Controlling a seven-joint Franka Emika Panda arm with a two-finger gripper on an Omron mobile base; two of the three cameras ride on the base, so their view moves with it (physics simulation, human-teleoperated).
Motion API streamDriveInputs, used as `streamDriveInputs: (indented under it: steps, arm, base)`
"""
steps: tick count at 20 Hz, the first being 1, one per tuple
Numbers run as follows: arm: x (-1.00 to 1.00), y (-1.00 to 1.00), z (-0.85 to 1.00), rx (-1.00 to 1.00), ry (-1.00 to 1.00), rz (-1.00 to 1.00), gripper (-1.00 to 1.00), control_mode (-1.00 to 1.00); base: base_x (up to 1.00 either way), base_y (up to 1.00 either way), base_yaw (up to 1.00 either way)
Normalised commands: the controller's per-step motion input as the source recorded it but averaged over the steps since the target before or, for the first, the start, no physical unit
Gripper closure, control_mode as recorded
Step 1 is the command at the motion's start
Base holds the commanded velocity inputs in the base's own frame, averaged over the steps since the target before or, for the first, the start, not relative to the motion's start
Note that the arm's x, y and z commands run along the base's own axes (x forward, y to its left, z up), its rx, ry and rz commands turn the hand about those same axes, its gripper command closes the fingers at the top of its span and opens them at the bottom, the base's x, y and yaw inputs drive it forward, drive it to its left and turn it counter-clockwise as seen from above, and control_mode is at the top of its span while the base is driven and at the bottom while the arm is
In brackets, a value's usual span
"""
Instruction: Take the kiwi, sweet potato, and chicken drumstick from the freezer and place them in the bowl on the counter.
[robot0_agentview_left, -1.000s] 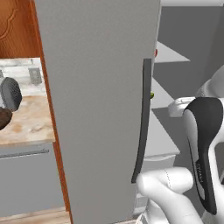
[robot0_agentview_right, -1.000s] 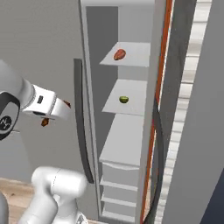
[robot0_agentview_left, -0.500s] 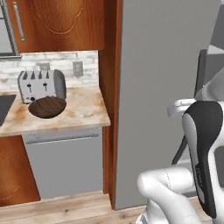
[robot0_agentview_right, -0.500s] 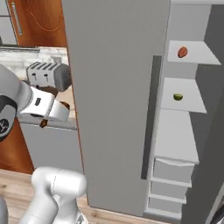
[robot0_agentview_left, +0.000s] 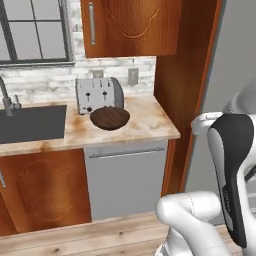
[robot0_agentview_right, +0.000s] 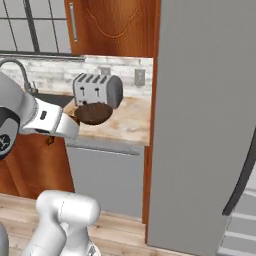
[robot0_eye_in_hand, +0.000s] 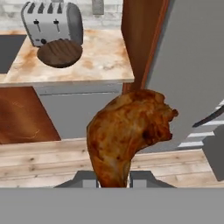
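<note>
Fingers: the two dark fingers (robot0_eye_in_hand: 113, 178) are closed on the narrow end of a roasted, golden-brown chicken drumstick (robot0_eye_in_hand: 129, 131), which rises from between them in the hand view.
Drumstick: held in the air above the pale wooden plank floor (robot0_eye_in_hand: 39, 159), in front of the cabinets and well short of the counter.
Arm: the white robot arm with dark joints (robot0_agentview_right: 30, 117) reaches out ahead of its base, level with the counter's edge in the right base view.
Counter: a beige marbled stone counter with rusty-orange blotches (robot0_agentview_left: 145, 122) sits over brown wooden cabinet fronts and a flat grey panel (robot0_agentview_left: 125, 180).
Bowl: a round, shallow, dark-brown wooden bowl (robot0_agentview_left: 110, 118) rests on the counter, just in front of the toaster.
Toaster: a silver four-slot toaster (robot0_agentview_left: 98, 94) stands against the pale brick wall.
Sink: a dark grey sink (robot0_agentview_left: 31, 122) lies to the left of the bowl.
Freezer: a tall appliance with a flat matte grey door (robot0_agentview_right: 205, 115) stands to the right of the counter; its long dark handle (robot0_agentview_right: 245, 175) is near the right edge.
</note>
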Motion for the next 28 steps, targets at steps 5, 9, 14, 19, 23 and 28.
streamDriveInputs:
  steps: [5,9,14,19,23,28]
  arm:
    - [0.00,0.00,0.00,0.00,0.00,0.00,1.00,1.00]
    - [0.00,0.00,0.00,0.00,0.00,0.00,1.00,1.00]
    - [0.00,0.00,0.00,0.00,0.00,0.00,1.00,1.00]
    - [0.00,0.00,0.00,0.00,0.00,0.00,1.00,1.00]
    - [0.00,0.00,0.00,0.00,0.00,0.00,1.00,1.00]
    - [0.00,0.00,0.00,0.00,0.00,0.00,1.00,1.00]
  base:
    - [0.44,0.82,0.00]
    - [0.66,0.29,-0.01]
    - [0.60,0.02,-0.06]
    - [0.41,0.17,-0.06]
    - [0.12,0.69,-0.07]
    - [0.39,0.56,-0.03]
